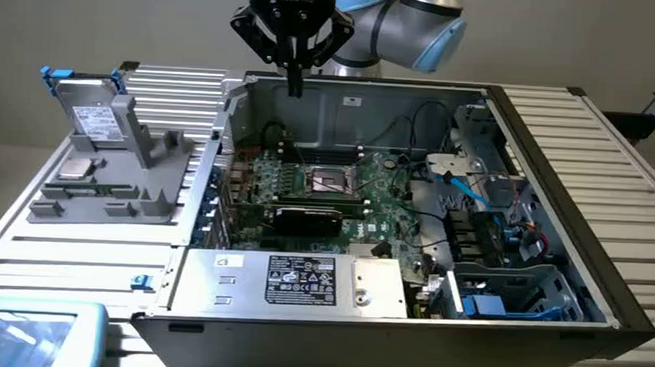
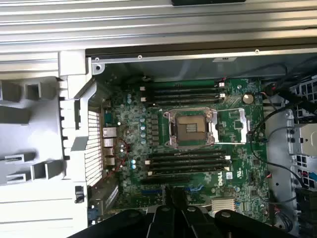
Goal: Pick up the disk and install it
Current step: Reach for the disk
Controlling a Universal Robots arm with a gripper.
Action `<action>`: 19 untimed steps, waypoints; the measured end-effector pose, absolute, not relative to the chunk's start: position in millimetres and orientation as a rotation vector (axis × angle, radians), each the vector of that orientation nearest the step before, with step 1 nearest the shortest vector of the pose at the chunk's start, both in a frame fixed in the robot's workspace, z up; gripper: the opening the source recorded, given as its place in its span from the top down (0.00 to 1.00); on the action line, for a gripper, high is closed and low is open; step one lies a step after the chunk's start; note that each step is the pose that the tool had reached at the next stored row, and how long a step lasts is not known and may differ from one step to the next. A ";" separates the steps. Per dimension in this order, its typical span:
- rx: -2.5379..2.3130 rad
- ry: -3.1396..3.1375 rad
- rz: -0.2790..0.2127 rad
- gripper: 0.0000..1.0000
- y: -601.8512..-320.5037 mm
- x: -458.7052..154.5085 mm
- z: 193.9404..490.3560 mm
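The disk (image 1: 96,117), a silver-grey drive with a white label in a blue frame, stands upright at the back of a grey holder (image 1: 106,192) on the exterior view's left. My gripper (image 1: 295,84) hangs above the rear wall of the open computer case (image 1: 549,185), well to the right of the disk and apart from it. Its fingers are shut together with nothing between them. In the wrist view the gripper (image 2: 174,196) looks down on the green motherboard (image 2: 193,163) and its empty processor socket (image 2: 190,129).
A small square silver chip (image 1: 76,168) lies on the holder below the disk. A grey metal box with a black label (image 1: 290,280) sits at the case's front. A drive bay with blue parts (image 1: 511,295) and loose cables (image 1: 471,194) fill the case's right side.
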State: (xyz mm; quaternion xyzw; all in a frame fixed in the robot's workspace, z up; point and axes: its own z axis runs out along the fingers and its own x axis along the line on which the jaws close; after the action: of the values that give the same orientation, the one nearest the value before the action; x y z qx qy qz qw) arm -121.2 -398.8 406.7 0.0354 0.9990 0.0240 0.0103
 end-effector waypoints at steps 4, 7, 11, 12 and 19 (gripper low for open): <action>0.110 3.118 0.075 0.89 -398.8 -121.2 407.2; 0.110 3.118 0.075 0.89 -398.8 -121.2 407.3; 0.110 3.118 0.075 0.89 -398.8 -121.2 407.5; 0.110 3.118 0.075 0.89 -398.8 -121.2 407.5; 0.110 3.118 0.075 0.89 -392.8 -138.2 407.5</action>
State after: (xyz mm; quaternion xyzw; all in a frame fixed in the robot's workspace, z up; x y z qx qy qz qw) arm -138.2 -392.8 407.5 0.0354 0.9990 0.0240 0.0104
